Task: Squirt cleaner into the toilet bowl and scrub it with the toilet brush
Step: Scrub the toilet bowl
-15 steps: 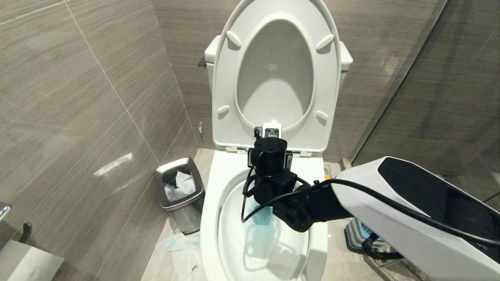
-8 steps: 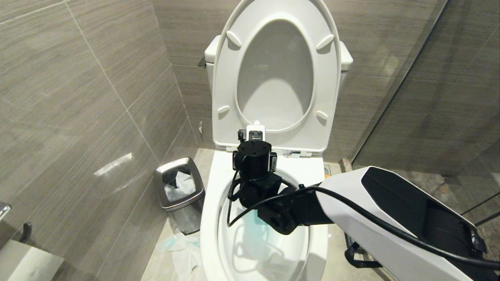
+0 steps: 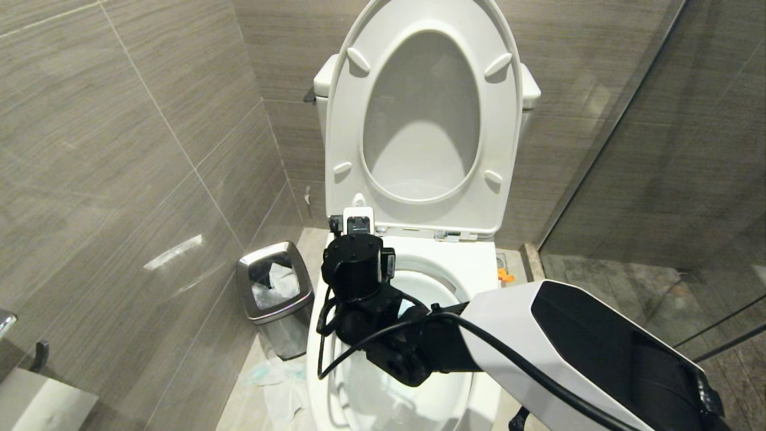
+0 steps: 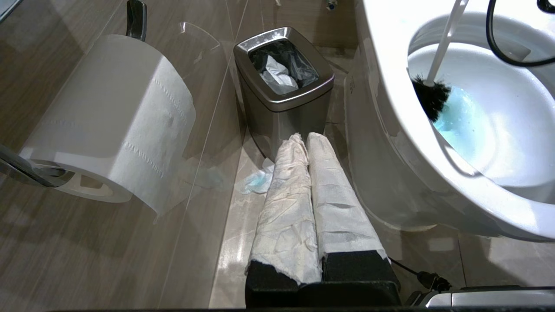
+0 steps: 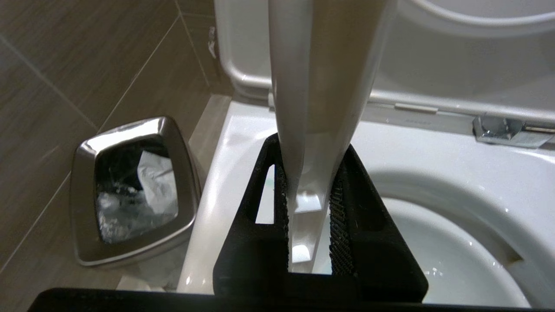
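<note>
Right end effector (image 5: 310,225) pinches the toilet brush (image 5: 321,95) handle, over the left rim of the toilet bowl (image 3: 479,263). Handle axis slants down from the grip; black bristle head (image 4: 431,97) sits at the left inner wall, beside blue cleaner. Right forearm reaches in from near right. Left end effector (image 4: 308,143) pressed together, parked low near the waste bin (image 4: 282,93).

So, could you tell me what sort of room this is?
A bathroom, most likely: a toilet bowl with its seat raised, a toilet paper roll on the tiled wall, and a small steel waste bin beside it.
</note>
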### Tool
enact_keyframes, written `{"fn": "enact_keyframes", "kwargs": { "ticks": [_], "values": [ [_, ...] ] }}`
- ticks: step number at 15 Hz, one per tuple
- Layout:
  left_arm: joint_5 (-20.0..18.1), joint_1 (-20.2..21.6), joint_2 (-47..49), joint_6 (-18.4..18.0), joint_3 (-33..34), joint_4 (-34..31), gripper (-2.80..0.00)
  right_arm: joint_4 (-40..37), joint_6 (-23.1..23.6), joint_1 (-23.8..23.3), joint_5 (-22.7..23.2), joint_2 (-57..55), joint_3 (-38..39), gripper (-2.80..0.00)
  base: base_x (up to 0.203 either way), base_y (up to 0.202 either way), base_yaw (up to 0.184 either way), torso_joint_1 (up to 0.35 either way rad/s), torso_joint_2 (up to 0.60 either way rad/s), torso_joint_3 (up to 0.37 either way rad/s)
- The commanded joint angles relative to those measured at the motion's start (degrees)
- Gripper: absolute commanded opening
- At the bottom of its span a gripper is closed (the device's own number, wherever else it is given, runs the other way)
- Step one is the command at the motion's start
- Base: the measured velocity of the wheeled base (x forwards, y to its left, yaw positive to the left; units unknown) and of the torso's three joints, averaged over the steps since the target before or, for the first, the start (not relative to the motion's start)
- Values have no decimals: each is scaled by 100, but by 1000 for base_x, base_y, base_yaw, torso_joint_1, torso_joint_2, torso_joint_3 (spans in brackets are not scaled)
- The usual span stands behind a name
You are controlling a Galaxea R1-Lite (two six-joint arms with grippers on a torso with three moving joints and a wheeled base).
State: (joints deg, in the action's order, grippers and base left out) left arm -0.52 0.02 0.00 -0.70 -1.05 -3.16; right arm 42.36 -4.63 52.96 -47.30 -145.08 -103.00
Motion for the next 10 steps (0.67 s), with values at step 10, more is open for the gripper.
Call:
{"fn": "enact_keyframes", "kwargs": {
  "ticks": [10],
  "values": [
    [0,6,0,0,-1,-1,-280,44,-1050,1091,-799,1136,2277,-280,0,0,0,0,0,0]
  ]
}}
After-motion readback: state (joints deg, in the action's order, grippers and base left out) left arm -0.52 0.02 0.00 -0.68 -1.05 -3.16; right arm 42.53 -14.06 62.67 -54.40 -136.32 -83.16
